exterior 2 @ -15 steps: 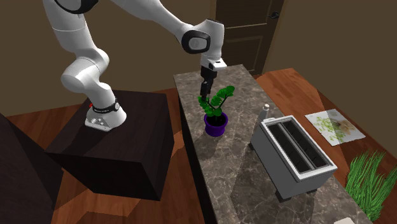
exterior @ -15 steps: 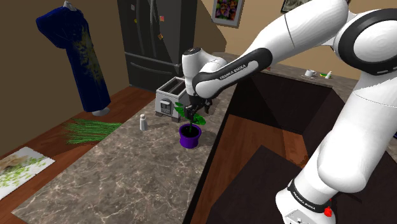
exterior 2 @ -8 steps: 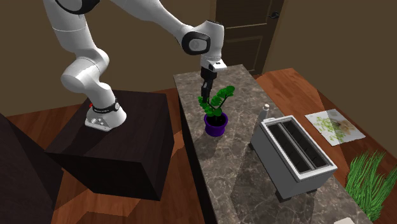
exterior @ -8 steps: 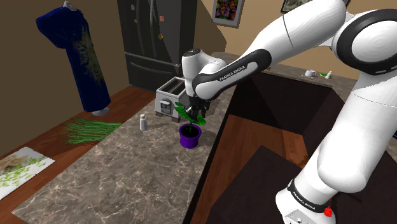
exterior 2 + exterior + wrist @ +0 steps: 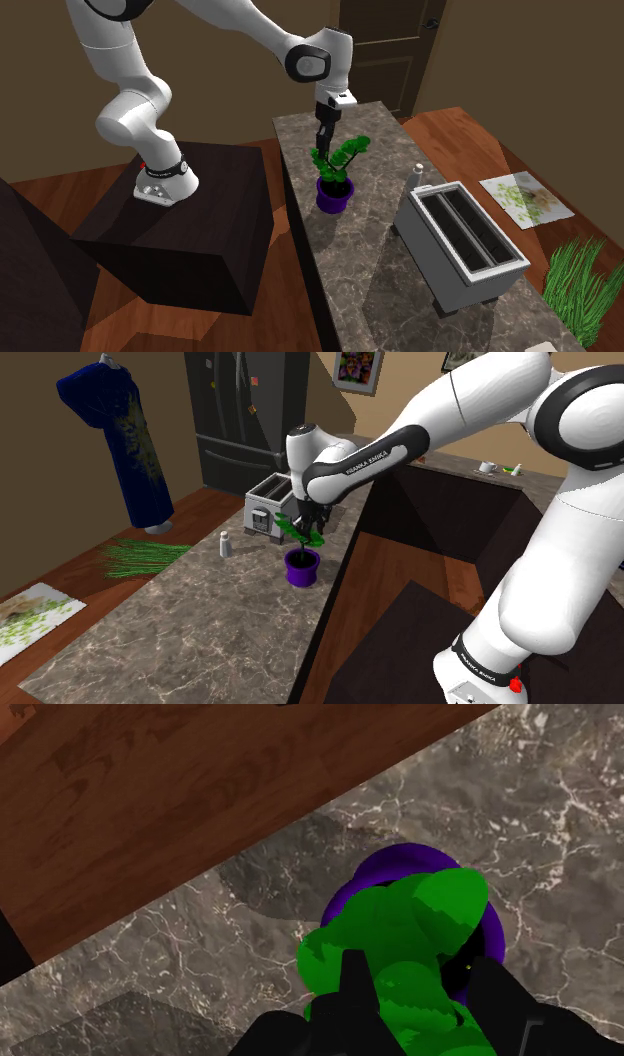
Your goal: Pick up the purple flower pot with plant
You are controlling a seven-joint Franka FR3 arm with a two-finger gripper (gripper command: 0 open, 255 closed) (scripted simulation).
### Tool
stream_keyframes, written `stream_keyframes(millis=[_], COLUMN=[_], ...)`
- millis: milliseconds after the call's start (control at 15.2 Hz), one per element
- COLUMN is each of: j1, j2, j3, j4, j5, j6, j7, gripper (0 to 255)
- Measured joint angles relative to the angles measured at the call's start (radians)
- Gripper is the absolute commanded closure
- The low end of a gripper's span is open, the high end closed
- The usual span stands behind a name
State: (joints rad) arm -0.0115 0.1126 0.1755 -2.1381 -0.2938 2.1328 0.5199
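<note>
While the white arm (image 5: 450, 412) reaches over the marbled counter (image 5: 180, 622), past the toaster (image 5: 462, 245), the purple flower pot (image 5: 302, 567) is by the counter's right edge in the shoulder view. The gripper (image 5: 415, 972) pinches the green leaves (image 5: 400, 919), not the pot. A slow, straight lift seems best, lest the foliage slip.

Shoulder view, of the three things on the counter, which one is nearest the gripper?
The purple pot plant: the gripper clasps its green leaves, while the white shaker and the toaster stand apart, farther along the counter.
</note>
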Motion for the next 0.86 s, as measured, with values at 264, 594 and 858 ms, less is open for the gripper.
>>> stream_keyframes(millis=[264,594,858], j1=[-0.001,0.0,0.001], j2=[-0.026,-0.061,-0.076], j3=[0.001,0.004,0.005], j4=[0.022,0.045,0.078], j5=[0.013,0.029,0.038], j6=[-0.045,-0.101,-0.147], j7=[-0.018,-0.037,-0.049], gripper=[255,255,255])
